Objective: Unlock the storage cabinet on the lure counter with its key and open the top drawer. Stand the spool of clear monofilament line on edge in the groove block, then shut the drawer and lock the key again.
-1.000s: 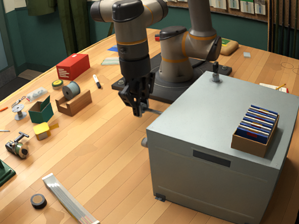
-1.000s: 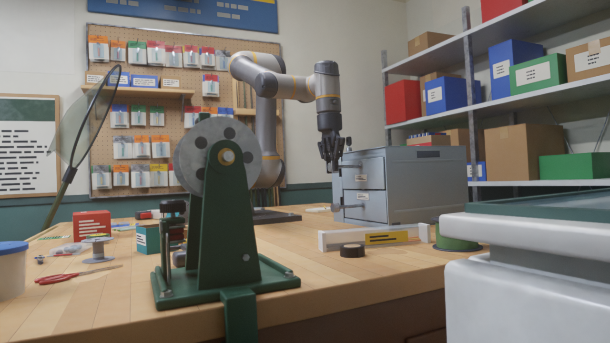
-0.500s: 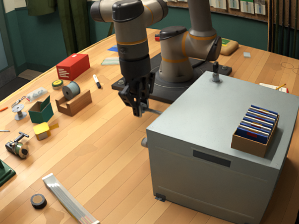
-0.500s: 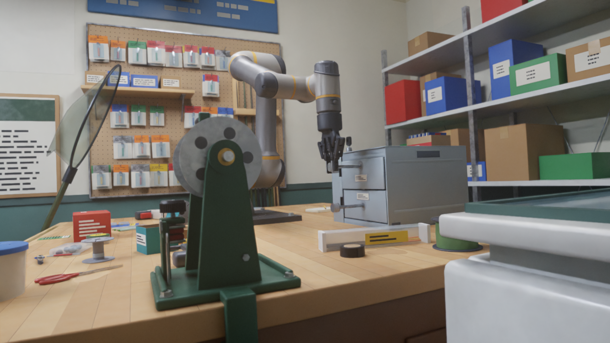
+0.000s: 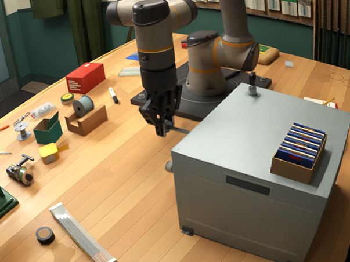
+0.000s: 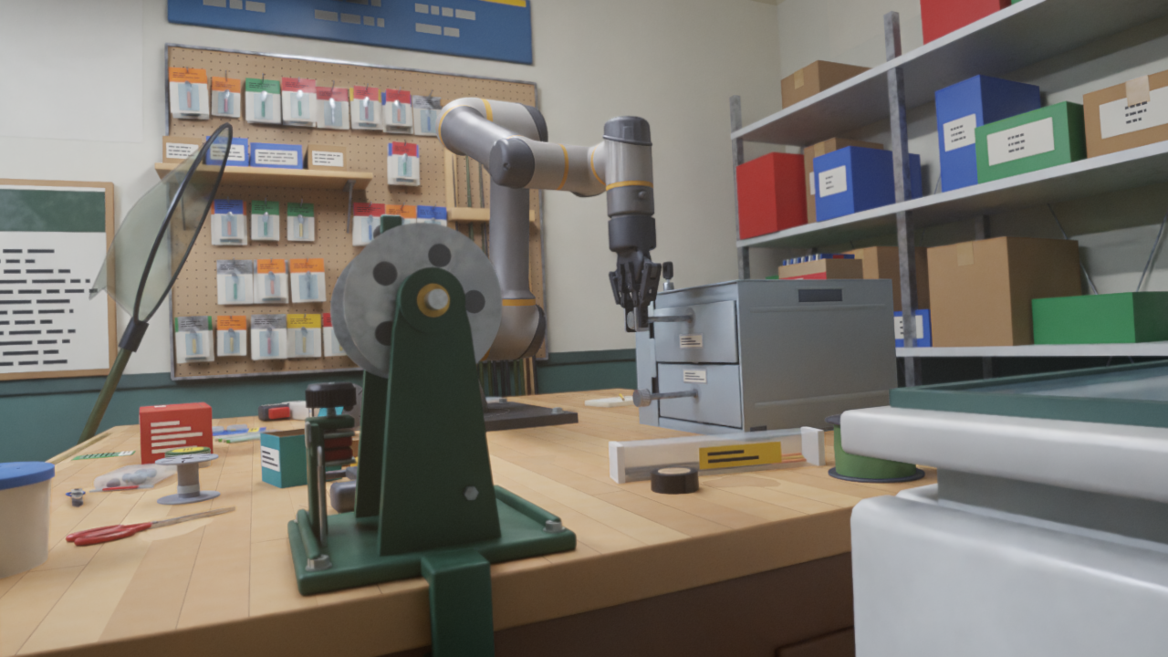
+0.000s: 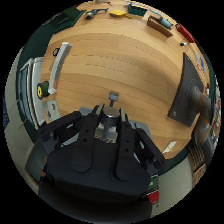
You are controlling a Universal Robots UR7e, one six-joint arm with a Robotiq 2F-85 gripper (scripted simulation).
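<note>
On the right half of the counter stands the grey storage cabinet [image 5: 258, 163] [image 6: 768, 351]. Its key [image 5: 252, 85] [image 6: 668, 271] sticks up from the top near the rear corner. At the cabinet's front face my gripper [image 5: 166, 126] [image 6: 637, 315] [image 7: 109, 115] is clamped on the top drawer's knob [image 7: 109, 118] [image 6: 651, 319]. The lower drawer's knob [image 7: 113, 96] [image 5: 168, 166] [image 6: 643, 398] sticks out below it. The spool of line [image 5: 83, 105] [image 7: 164, 22] stands on edge in the wooden groove block [image 5: 86, 121] [image 7: 159, 26], far to the left of the cabinet.
The arm's base plate [image 5: 197, 96] [image 7: 188, 89] lies just behind the gripper. A box of cards [image 5: 299, 153] sits on the cabinet top. A red box [image 5: 85, 77], marker [image 5: 113, 95], green box [image 5: 48, 130], reel [image 5: 19, 171], white tray [image 5: 82, 236] and tape roll [image 5: 45, 235] are scattered on the left.
</note>
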